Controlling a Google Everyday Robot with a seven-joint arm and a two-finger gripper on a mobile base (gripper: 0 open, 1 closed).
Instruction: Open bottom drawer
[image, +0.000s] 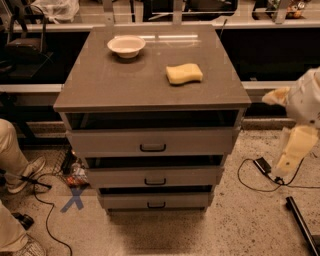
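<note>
Bottom drawer (156, 201) is the lowest of 3 on the grey cabinet (125, 90), down by the floor. It has a small dark handle (156, 205) and a thin dark gap above it, so it may be out a tiny bit. The gripper (294, 149) hangs off to the right, well apart from the cabinet. It is loose, not squeezed. On top sit a white bowl (126, 46) and a yellow sponge (184, 73).
</note>
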